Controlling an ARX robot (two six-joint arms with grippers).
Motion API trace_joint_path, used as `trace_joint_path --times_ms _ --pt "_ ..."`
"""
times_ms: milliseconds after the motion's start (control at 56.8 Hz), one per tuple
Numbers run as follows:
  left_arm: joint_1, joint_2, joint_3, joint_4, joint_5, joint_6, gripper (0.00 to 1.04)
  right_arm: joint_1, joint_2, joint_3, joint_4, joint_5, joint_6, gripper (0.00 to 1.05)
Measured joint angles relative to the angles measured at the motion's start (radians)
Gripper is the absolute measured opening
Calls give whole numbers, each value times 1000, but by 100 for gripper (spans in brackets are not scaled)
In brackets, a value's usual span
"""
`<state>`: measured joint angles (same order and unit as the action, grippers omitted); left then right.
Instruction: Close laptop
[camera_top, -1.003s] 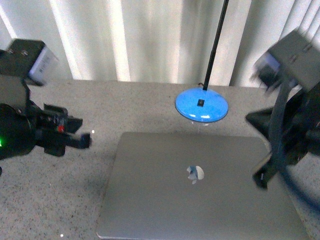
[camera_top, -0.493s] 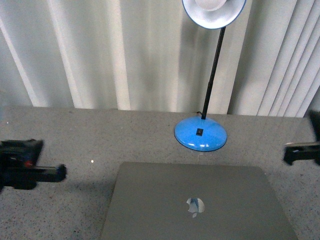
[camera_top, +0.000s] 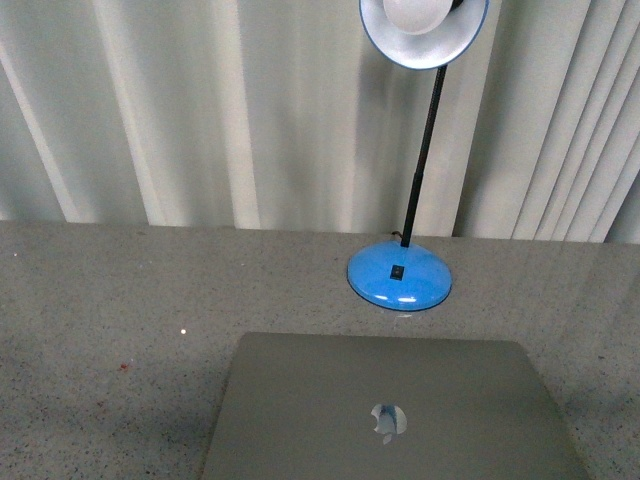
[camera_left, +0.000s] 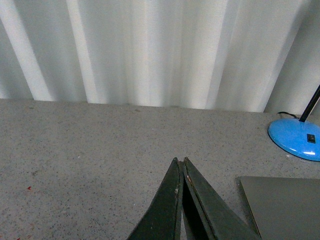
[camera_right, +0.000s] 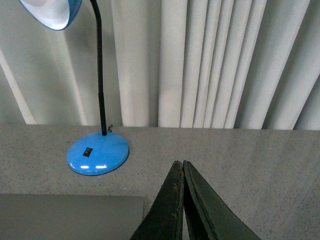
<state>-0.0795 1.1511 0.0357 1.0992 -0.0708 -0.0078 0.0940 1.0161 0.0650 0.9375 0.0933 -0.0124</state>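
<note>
Laptop (camera_top: 390, 410) position is flat on the speckled grey table (camera_top: 110, 300), lid fully down with the apple logo facing up, at the near centre of the front view and cut off by the lower edge of that view. No gap shows between lid and base in any view, so the closing step reads as complete, judged from this lie alone. A blue desk lamp (camera_top: 400, 277) stands just behind the rear edge of the laptop, apart from it, its shade raised high on a black stem before the white pleated curtain (camera_top: 200, 110); this placement leaves the lid area clear and puts the lamp base out of any sweep over the lid. Neither arm appears in the front view, which is consistent with a parked pose clear of the work. The left gripper (camera_left: 181, 165) shows in its wrist view with both fingers pressed together at the tips, holding nothing, above bare table beside the laptop's corner. The right gripper (camera_right: 179, 167) shows likewise with fingers pressed together and empty, near the opposite rear corner of the lid, with the lamp base beyond it. Closed, empty fingers suit a pushing task, since a lid is pressed down rather than grasped. No further contact appears necessary.
</note>
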Motion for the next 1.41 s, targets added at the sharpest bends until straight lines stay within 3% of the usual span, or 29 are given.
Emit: trace_joint_path --times_ms 70,141,545,862,1407 --pt "50 -69 -8 -64 63 1 4 -16 -55 -15 -45 -22 1 3" --pt "72 -179 -6 -189 64 1 4 -65 -116 -29 -92 -88 1 3" --pt "77 -549 -8 -508 70 3 4 -92 -428 -59 -362 -92 2 3" --pt "77 -746 -9 -693 70 3 4 -92 -626 -59 -547 -92 2 3" --pt "77 -954 -9 -899 71 3 4 -92 -824 -59 -743 -92 2 3"
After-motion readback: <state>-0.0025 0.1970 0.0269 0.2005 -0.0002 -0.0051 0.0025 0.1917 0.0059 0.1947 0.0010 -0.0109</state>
